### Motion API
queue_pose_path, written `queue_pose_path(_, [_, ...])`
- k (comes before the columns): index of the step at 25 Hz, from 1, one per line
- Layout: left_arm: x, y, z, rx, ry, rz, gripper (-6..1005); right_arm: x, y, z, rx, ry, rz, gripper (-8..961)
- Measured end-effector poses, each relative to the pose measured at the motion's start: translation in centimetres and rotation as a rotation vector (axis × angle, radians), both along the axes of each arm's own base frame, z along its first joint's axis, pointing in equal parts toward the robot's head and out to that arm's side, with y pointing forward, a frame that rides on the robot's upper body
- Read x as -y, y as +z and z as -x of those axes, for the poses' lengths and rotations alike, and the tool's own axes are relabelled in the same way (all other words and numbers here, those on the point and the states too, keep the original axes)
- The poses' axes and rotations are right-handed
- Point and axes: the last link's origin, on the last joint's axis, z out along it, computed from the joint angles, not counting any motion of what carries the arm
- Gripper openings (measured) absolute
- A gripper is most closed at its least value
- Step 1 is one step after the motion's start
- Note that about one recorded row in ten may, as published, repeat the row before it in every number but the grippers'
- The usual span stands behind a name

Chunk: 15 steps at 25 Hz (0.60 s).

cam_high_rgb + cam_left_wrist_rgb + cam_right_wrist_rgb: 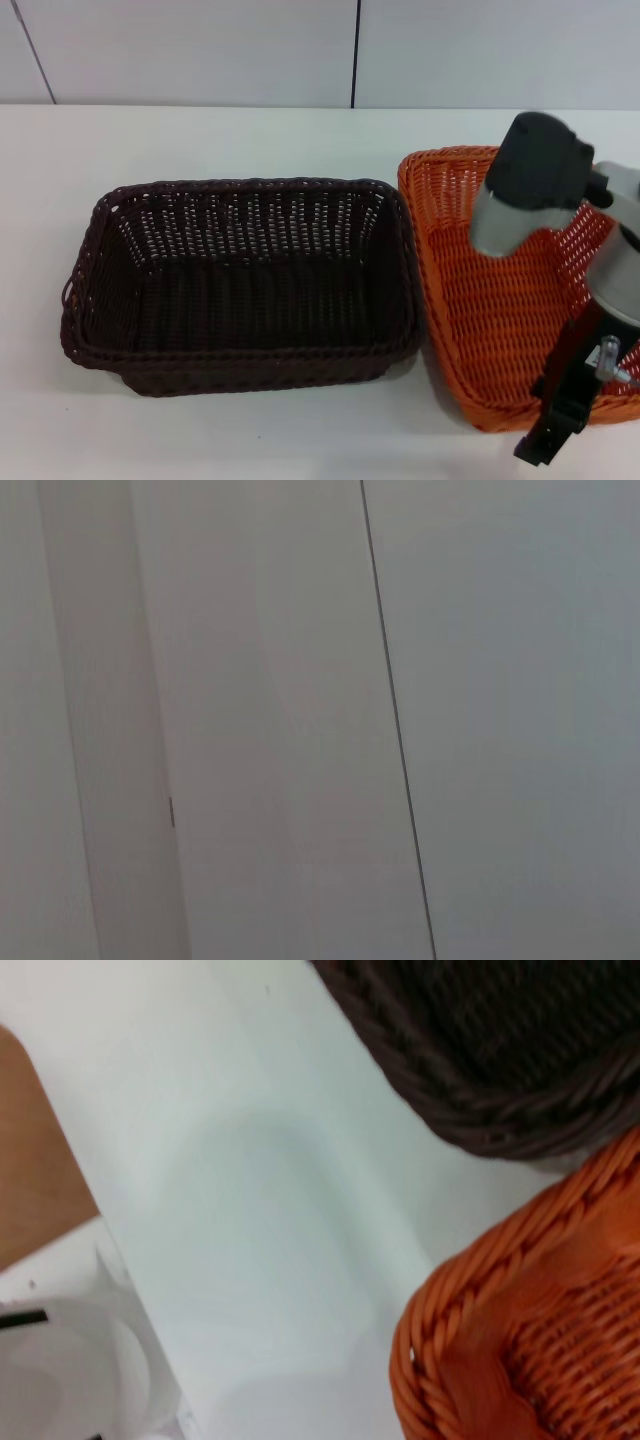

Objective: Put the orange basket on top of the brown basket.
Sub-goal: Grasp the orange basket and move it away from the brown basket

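Note:
The brown basket [240, 285] sits empty on the white table, left of centre. The orange basket [500, 300] is right beside it on the right, their rims nearly touching, and it looks tilted and slightly raised. My right arm reaches over the orange basket. My right gripper [556, 425] is clamped on its near rim, with a black finger down the outside of the near wall. The right wrist view shows a corner of the orange basket [520, 1340] close up and a corner of the brown basket [500, 1070] beyond it. My left gripper is out of view.
The white table [200, 140] runs back to a grey panelled wall [300, 50]. The left wrist view shows only that wall [300, 720]. The table's near edge and the floor [30, 1160] show in the right wrist view.

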Motion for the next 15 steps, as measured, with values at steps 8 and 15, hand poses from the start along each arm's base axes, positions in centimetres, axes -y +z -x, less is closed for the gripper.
queue_pose_path(8, [0.1, -0.04, 0.08, 0.002, 0.004, 0.002, 780, -0.17, -0.46, -0.37, 0.046, 0.015, -0.015, 732])
queue_pose_path(15, [0.19, 0.26, 0.29, 0.003, 0.013, -0.007, 781, -0.6, -0.74, 0.23, 0.113, 0.115, -0.064, 534])
